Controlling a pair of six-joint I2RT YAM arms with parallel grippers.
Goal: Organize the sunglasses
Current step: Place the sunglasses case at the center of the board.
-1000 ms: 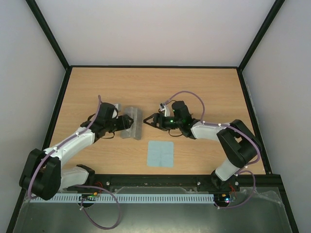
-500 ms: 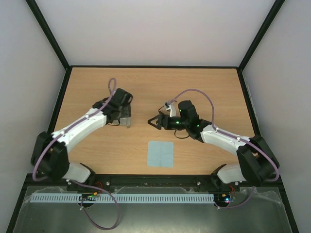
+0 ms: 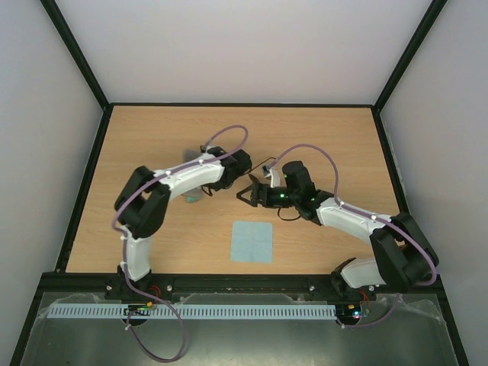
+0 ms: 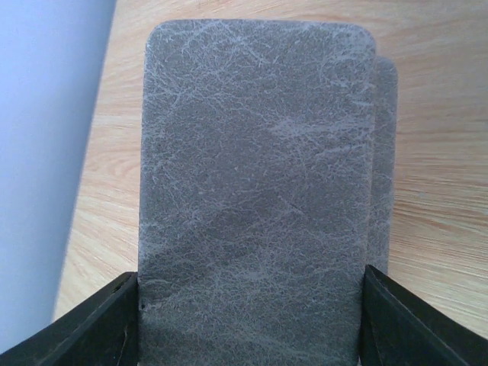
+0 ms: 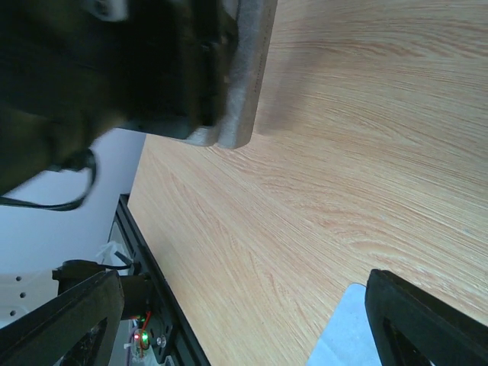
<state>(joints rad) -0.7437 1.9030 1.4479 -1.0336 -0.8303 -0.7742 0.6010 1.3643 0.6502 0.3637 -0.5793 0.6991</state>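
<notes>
Grips the grey case (image 4: 255, 191) in the left gripper (image 4: 250, 309), beyond the blue cloth (image 3: 252, 241). Holds the right gripper (image 5: 244, 316) wide, empty.

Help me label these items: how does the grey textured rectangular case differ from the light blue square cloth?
The grey textured rectangular case is oblong with rounded corners; the light blue square cloth is nearly square. The case sits clamped in the left hand; the cloth lies flat on the wooden table, untouched. Both are plain and single-coloured.
</notes>
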